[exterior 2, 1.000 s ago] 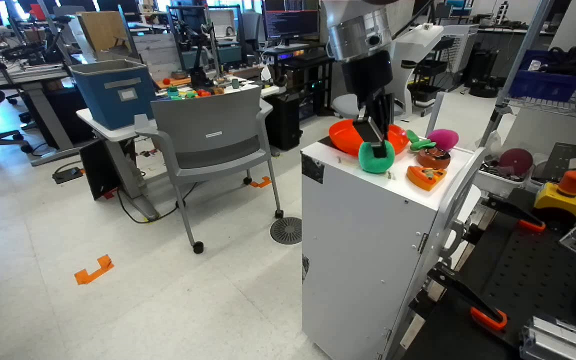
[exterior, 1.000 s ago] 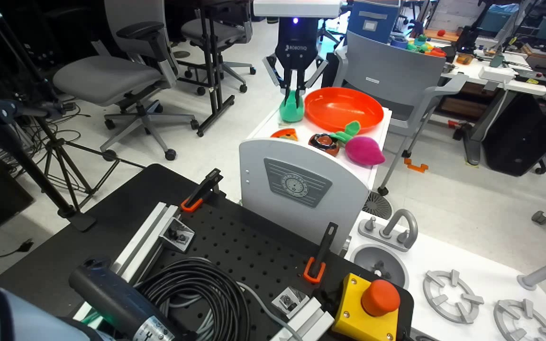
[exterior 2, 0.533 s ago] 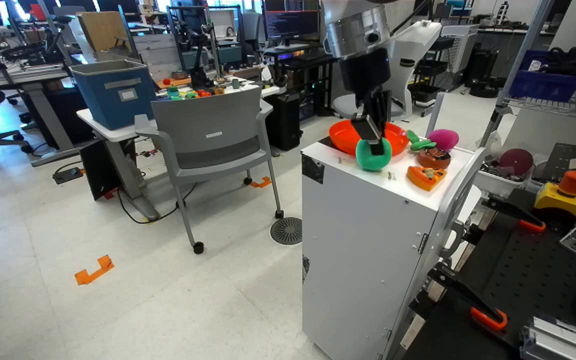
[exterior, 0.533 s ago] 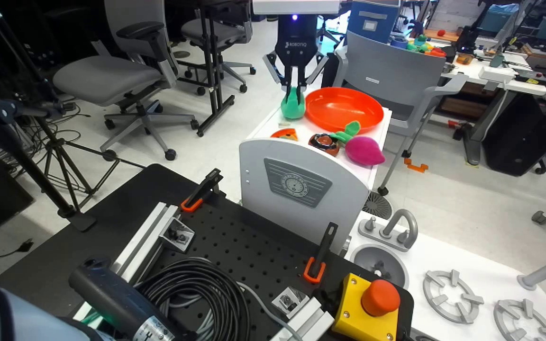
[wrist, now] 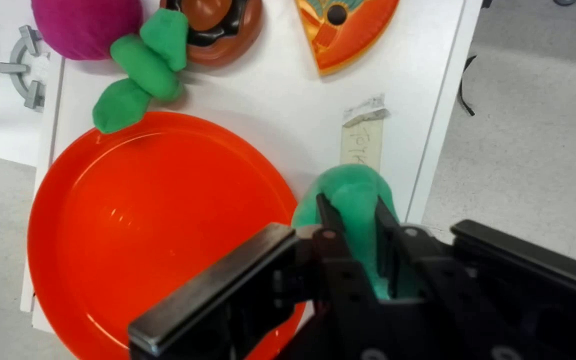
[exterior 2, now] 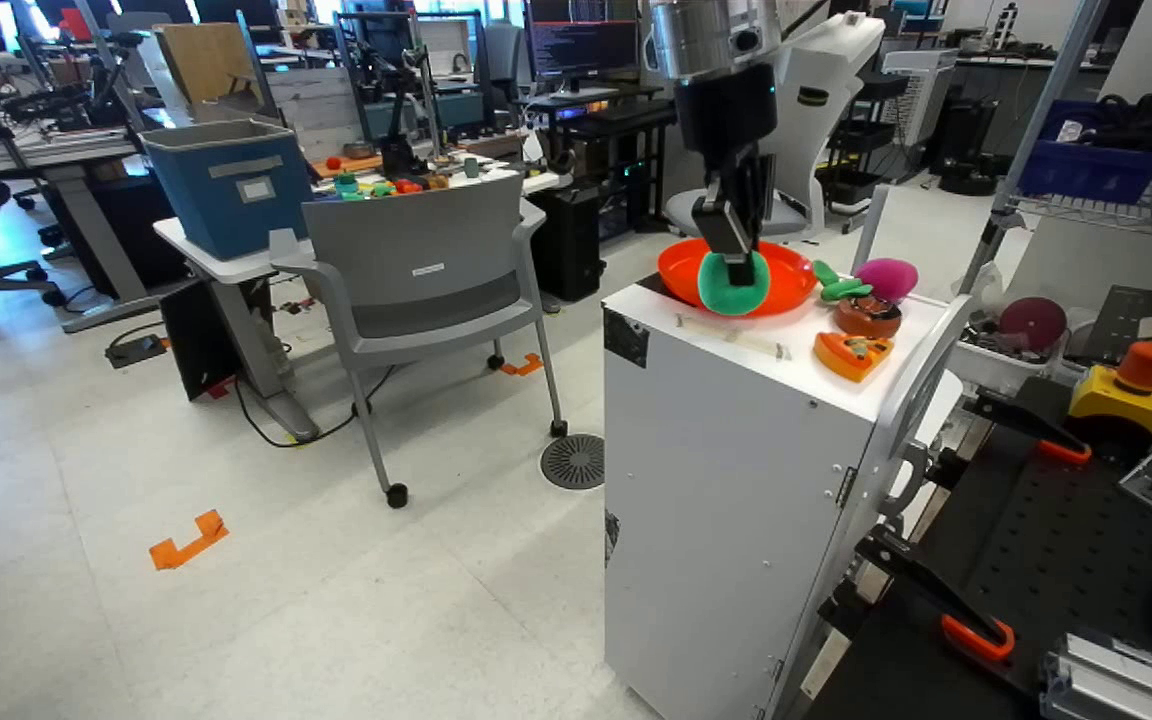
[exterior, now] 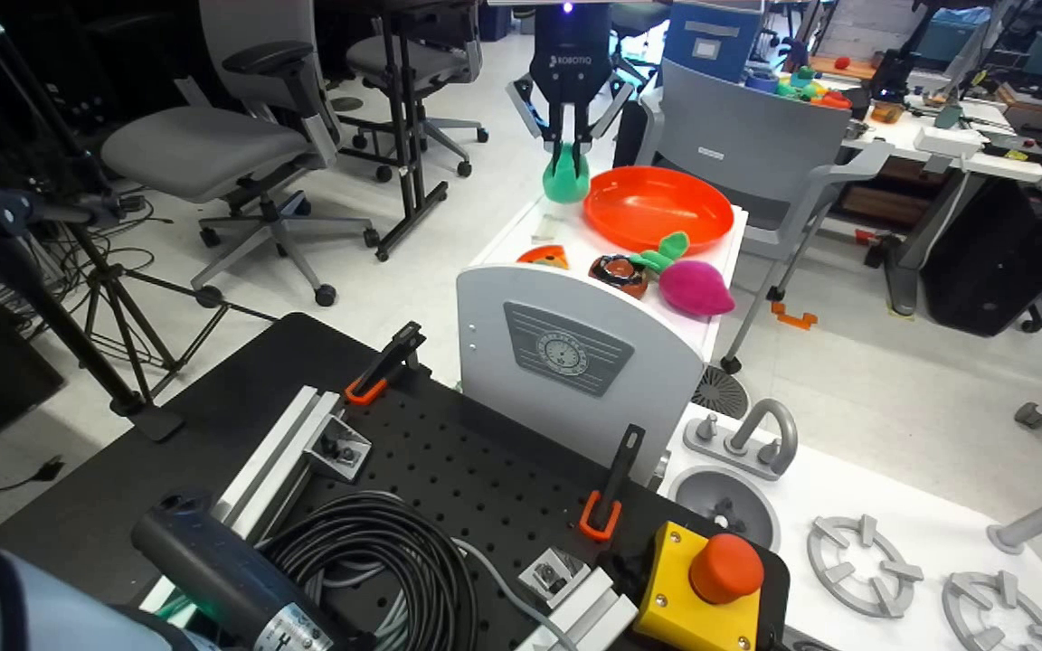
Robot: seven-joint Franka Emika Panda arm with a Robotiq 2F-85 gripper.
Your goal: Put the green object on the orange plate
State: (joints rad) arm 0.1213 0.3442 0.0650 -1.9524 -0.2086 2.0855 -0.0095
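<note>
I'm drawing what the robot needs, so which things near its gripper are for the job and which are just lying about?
For the job:
green object
orange plate, where the green object should go
gripper, holding the green object

Just lying about:
pink toy
green leaf-like piece
brown doughnut-like toy
orange wedge-shaped toy

The smooth teal-green ball, pinched near its top, hangs aloft, in an exterior view just left of the wide, shallow orange-red plate, which lies flat, rim upward.
</note>
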